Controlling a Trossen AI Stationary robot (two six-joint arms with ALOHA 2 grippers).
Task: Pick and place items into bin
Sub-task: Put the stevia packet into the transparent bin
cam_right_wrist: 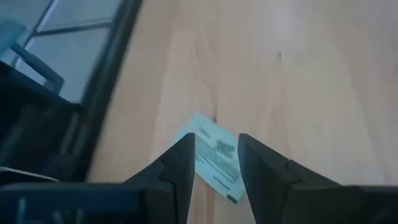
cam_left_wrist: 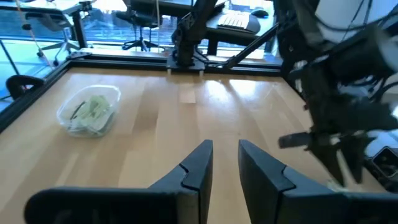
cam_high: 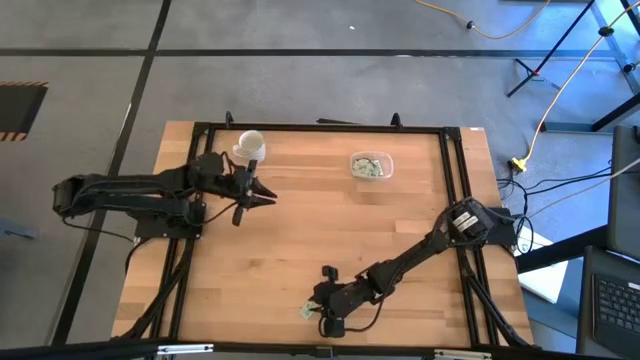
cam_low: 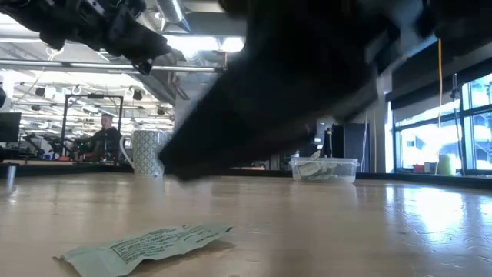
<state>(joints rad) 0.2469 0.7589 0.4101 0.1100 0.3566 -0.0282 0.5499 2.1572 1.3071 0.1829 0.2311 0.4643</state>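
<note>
Right gripper lining up on the last loose packet

The right gripper (cam_right_wrist: 215,163) hovers over a packet (cam_high: 307,311) at the table's (cam_high: 300,230) front edge, fingers slightly parted, holding nothing — drop straight, straddling its narrow width. Bin (cam_high: 371,166) sits near the back edge; left gripper (cam_high: 262,197) waits empty, fingers slightly apart.

left gripper (cam_high: 262,196): raised (idle), fingers (cam_left_wrist: 196,168) parted | right gripper (cam_high: 318,312): low, fingers (cam_right_wrist: 180,165) parted

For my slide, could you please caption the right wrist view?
Right end effector open above a pale green packet lying on the wooden table.
</note>
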